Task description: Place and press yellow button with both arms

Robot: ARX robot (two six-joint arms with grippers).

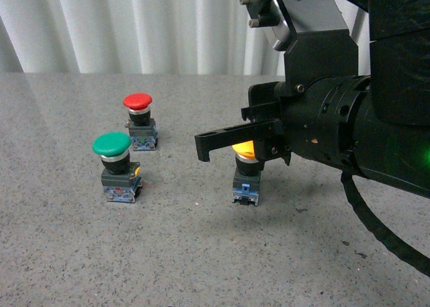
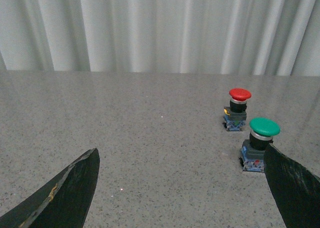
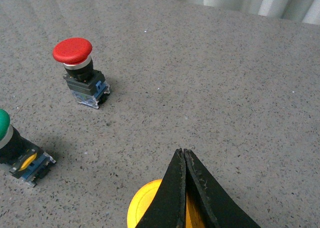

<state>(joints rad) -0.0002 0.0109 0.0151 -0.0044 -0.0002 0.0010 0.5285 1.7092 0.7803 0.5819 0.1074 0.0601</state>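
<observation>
Gripper of right arm (image 1: 203, 148), closed, extends over yellow button (image 1: 246, 177).

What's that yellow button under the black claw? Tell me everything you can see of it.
The yellow button stands upright on the grey speckled table, to the right of the green button and the red button, apart from both. Its wide, glossy yellow cap is partly hidden by the right gripper, whose shut fingers lie over its top; whether they touch it cannot be told. Below the cap is a black body on a blue-grey block.
</observation>
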